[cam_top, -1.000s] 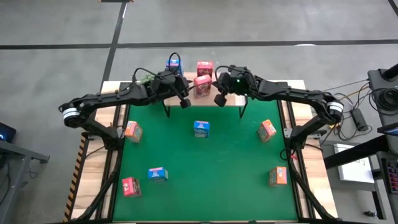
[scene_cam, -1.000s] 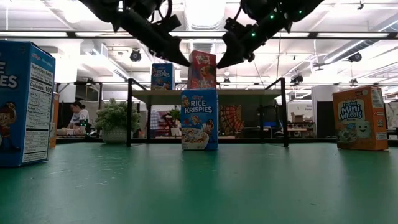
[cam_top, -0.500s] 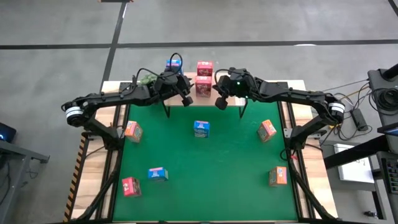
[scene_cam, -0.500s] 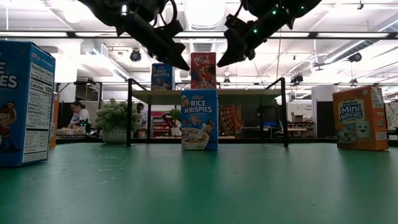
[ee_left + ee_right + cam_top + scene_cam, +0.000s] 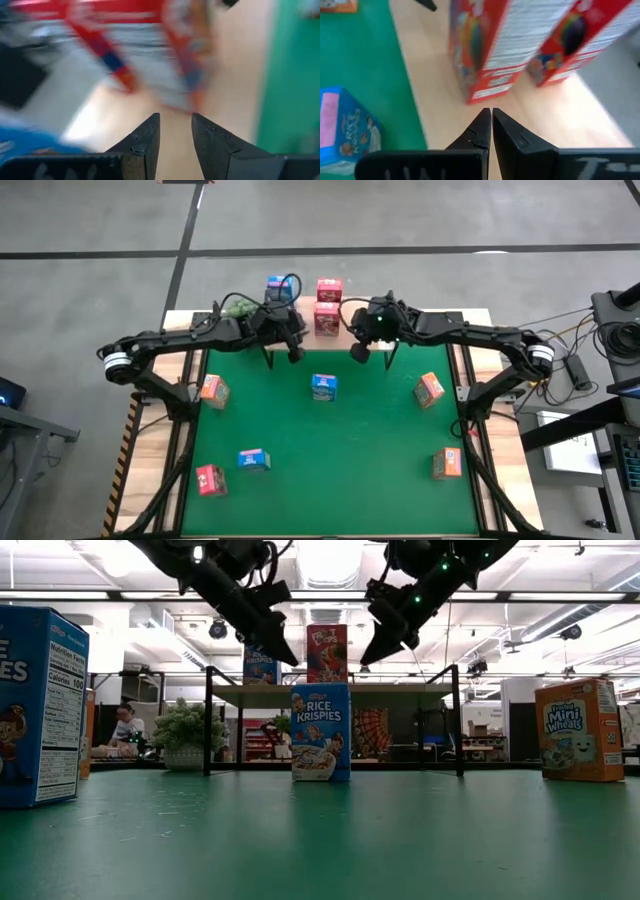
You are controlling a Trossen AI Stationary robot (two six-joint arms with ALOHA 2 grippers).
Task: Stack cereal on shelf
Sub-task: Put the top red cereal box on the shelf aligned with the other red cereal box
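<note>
Both my grippers are hovering empty by the shelf [image 5: 420, 332]: left fingers [image 5: 172, 137] slightly parted, right fingers [image 5: 490, 131] clenched. Next I am judging the blue cereal box [image 5: 323, 387] before the shelf needs fetching.

Both arms backing off the shelf [image 5: 420, 325]

You'll see the left gripper [image 5: 293, 352] and right gripper [image 5: 358, 352] drawn toward its front edge; the tilted red box [image 5: 327, 317] now seems upright.
</note>
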